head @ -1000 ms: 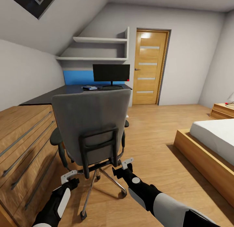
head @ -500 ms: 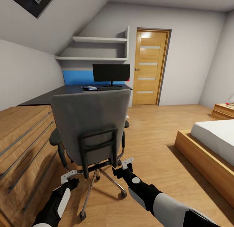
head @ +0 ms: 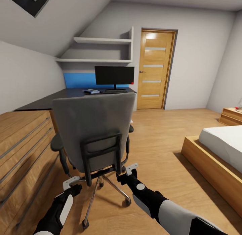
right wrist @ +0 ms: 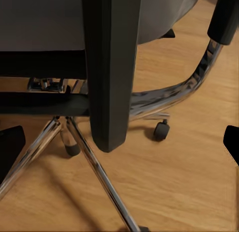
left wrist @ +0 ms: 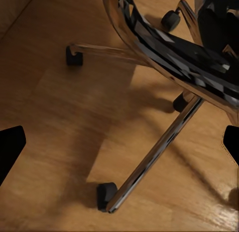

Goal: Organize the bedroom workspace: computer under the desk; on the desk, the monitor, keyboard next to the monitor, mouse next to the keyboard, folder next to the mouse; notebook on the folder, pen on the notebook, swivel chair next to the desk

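Grey swivel chair (head: 95, 130) blocks the desk (head: 67, 95); both spread claws, left (head: 71, 183), right (head: 127, 170), behind it

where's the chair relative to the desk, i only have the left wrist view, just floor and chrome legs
Observer: In the head view the swivel chair stands with its grey back toward the robot, and the dark desk is beyond it, against the far wall.
Operator: is the monitor up there
Observer: Yes, the monitor stands upright on the desk, with a small flat item lying beside it that is too small to identify.
Operator: where are my tools
Observer: The left tool and the right tool both sit low behind the chair, near its base, fingers apart, neither holding anything.
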{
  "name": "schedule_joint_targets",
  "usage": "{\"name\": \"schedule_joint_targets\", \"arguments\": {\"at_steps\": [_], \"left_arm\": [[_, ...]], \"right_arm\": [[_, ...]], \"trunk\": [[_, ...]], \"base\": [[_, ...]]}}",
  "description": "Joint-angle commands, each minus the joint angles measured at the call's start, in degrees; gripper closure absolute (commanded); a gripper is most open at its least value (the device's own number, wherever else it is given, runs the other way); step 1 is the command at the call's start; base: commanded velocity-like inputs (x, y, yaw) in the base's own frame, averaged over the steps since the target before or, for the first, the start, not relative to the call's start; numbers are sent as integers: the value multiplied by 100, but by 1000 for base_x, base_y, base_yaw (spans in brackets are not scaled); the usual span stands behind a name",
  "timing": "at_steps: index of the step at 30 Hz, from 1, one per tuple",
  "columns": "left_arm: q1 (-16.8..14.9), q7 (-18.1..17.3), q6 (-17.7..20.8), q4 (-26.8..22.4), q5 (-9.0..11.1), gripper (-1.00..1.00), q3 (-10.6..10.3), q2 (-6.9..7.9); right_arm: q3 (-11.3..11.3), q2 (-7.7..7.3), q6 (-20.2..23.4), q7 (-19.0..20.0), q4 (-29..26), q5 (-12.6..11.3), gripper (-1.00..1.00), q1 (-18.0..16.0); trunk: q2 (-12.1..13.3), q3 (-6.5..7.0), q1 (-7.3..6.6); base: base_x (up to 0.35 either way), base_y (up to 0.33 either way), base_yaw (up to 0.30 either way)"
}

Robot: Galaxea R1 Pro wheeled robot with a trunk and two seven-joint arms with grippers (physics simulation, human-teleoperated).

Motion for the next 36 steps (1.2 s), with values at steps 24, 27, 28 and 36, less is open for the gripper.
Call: {"name": "schedule_joint_targets", "arguments": {"at_steps": [24,27,28,36], "left_arm": [[-2,37,1,-6,64,-100,19,2],[-2,56,7,-6,67,-100,33,5],[-2,58,7,-6,68,-100,35,10],[-2,67,14,-6,86,-100,113,176]], "right_arm": [[40,-10,-25,-34,8,-50,-100,-7],[40,-10,-25,-34,6,-50,-100,-8],[40,-10,-25,-34,6,-50,-100,-9],[40,-10,-25,-34,3,-50,-100,-7]], "trunk": [[-3,-6,0],[-3,-6,0],[-3,-6,0],[-3,-6,0]], "base": [[72,-71,0],[-109,88,0],[-30,24,0],[-13,10,0]]}}
